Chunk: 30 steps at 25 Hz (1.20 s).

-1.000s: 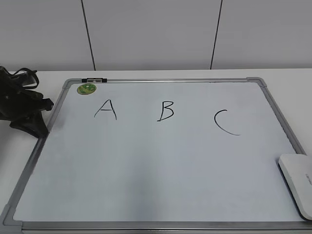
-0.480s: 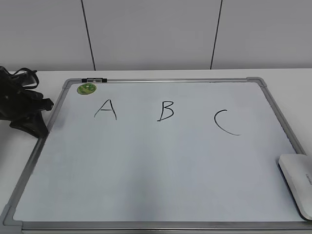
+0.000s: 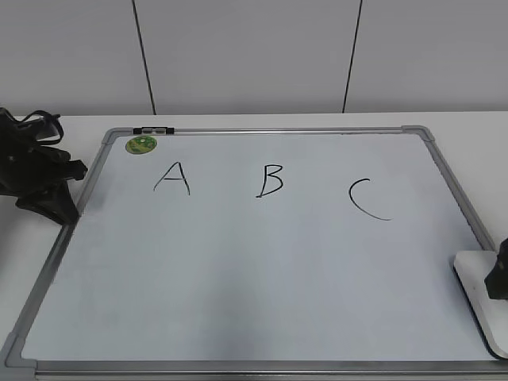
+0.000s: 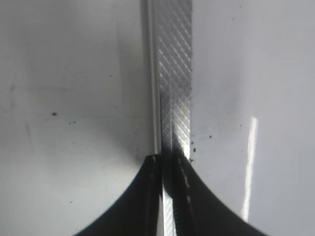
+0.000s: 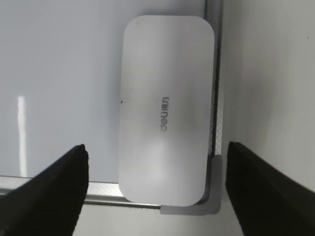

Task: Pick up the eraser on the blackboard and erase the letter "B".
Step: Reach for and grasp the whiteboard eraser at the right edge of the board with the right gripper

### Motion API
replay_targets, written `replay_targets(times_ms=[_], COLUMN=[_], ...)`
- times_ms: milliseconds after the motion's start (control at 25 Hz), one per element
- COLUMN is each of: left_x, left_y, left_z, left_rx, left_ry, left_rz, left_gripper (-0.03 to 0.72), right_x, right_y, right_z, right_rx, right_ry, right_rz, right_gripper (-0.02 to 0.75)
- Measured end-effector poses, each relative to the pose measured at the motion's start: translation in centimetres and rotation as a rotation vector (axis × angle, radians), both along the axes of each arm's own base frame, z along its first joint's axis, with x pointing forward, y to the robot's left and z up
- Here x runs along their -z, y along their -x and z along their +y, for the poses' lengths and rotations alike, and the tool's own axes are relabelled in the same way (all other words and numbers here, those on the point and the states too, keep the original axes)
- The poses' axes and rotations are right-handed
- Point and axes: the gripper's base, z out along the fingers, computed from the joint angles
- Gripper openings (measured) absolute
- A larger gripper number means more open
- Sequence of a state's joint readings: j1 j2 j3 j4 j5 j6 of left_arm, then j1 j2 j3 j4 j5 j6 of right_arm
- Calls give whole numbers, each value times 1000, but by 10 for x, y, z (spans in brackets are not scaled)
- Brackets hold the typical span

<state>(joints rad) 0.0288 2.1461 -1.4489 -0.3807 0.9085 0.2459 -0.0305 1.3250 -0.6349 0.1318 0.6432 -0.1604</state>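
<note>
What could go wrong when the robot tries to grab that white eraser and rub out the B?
The eraser lies right in the blackboard's corner, over the frame, so an open right gripper finger might catch the frame instead of gripping cleanly.

The letter "B" sits between the A and C, so a wide wipe might smudge them.

The left gripper is shut at the board's left edge and might nudge the board.
</note>
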Motion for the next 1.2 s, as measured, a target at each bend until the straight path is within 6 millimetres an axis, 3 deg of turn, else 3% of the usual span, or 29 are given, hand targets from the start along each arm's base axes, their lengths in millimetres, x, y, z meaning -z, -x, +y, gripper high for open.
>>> replay_targets(times_ms=[320,640,880,1200], left_x=[0,0,0,0], left_y=[0,0,0,0], left_z=[0,0,0,0], left_rx=[0,0,0,0], left_ry=[0,0,0,0], left_rz=[0,0,0,0], left_gripper=[32,32,31,31], right_x=[24,45,49,45], right_y=[-26,-37,-43,-45], right_z=[-2,-3,-3,-2], right_rx=[-14,-15,-13,-16], right_ry=[18,16,13,7], right_rz=[91,164,177,202], right_gripper=[641,627,549,540])
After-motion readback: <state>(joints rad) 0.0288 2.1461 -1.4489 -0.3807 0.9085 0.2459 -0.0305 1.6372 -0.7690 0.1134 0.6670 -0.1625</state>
